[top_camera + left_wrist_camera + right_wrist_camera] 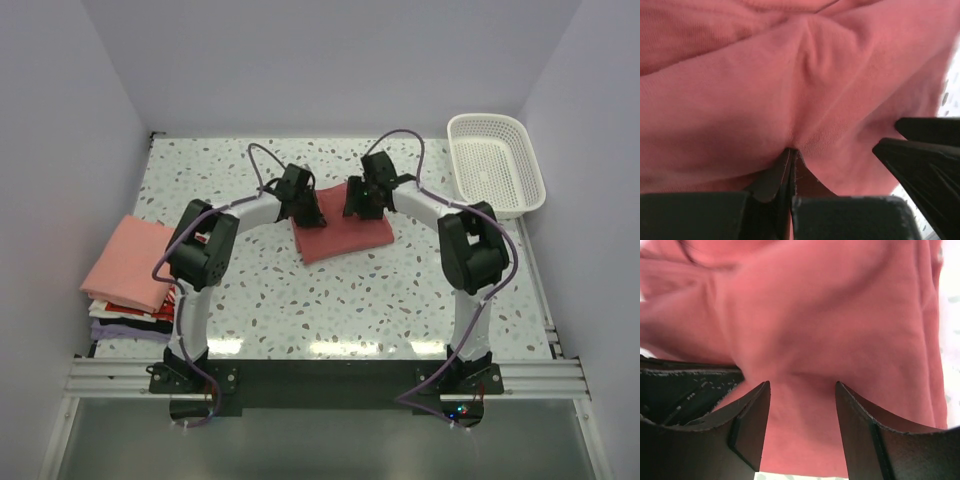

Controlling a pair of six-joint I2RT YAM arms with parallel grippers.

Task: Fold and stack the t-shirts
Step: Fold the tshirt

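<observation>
Speckled tabletop holds the brick-red t-shirt at its middle, where the left gripper is clamped on a pinch of cloth and the right gripper hangs over it with fingers apart; both should grip matching edges before lifting evenly.

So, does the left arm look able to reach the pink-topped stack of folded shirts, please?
Probably yes: the stack lies just beside the left arm, with nothing between them. But the left gripper is shut on the red t-shirt, so it would arrive carrying that.
</observation>
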